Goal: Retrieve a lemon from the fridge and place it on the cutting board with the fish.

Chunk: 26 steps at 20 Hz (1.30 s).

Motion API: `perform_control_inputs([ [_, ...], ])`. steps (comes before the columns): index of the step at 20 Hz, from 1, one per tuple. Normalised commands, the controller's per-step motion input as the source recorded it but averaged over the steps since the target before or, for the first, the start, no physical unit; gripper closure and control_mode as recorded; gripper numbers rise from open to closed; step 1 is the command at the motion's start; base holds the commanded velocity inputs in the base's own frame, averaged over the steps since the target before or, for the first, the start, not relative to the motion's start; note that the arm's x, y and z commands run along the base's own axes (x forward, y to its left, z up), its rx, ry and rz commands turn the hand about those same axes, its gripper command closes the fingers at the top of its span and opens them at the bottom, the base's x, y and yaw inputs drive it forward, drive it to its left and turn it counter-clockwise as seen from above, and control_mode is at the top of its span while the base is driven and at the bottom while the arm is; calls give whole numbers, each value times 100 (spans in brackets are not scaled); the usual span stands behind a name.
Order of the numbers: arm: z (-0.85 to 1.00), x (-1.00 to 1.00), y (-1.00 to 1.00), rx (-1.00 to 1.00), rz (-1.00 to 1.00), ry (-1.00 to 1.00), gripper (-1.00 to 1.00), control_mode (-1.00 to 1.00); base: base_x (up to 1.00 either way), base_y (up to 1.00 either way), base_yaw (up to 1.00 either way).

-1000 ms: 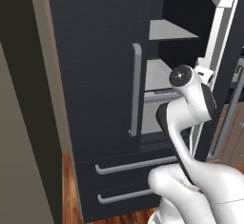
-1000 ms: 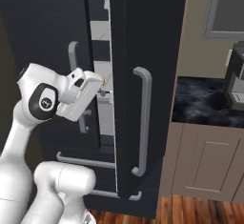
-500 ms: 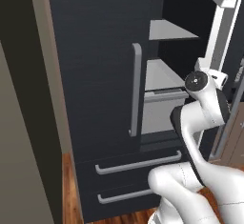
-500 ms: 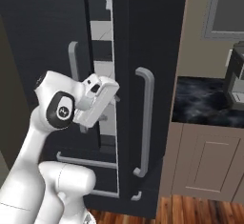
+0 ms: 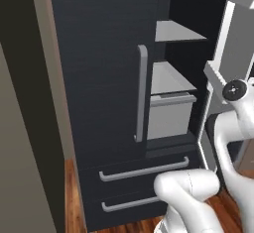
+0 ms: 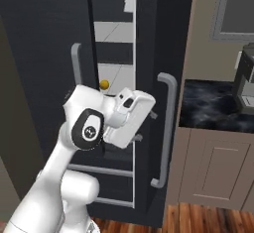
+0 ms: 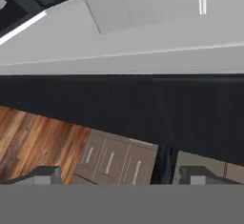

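Empty and spread wide, my gripper [image 6: 144, 123] sits at the gap of the fridge [image 6: 44, 38], pointing out toward the right-hand door. The lemon [image 6: 104, 84] rests on a shelf inside, up and behind my hand, so I must turn inward.

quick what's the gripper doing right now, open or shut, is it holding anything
Gripper: open, fingers wide apart, nothing held between them.
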Motion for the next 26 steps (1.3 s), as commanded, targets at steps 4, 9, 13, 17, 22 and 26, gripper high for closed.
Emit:
perform_control_inputs([
  [4,3,-52,-14,-1,-5,0,-100,-100,0,0,0],
  [9,14,-91,68,-6,-2,-2,-100,-100,0,0,0],
  [13,37,-28,99,-12,-1,0,-100,-100,0,0,0],
  [17,17,56,50,-8,2,2,-100,-100,0,0,0],
  [22,0,59,37,-1,0,0,-100,-100,0,0,0],
  [26,-4,81,79,9,-2,-1,-100,-100,0,0,0],
])
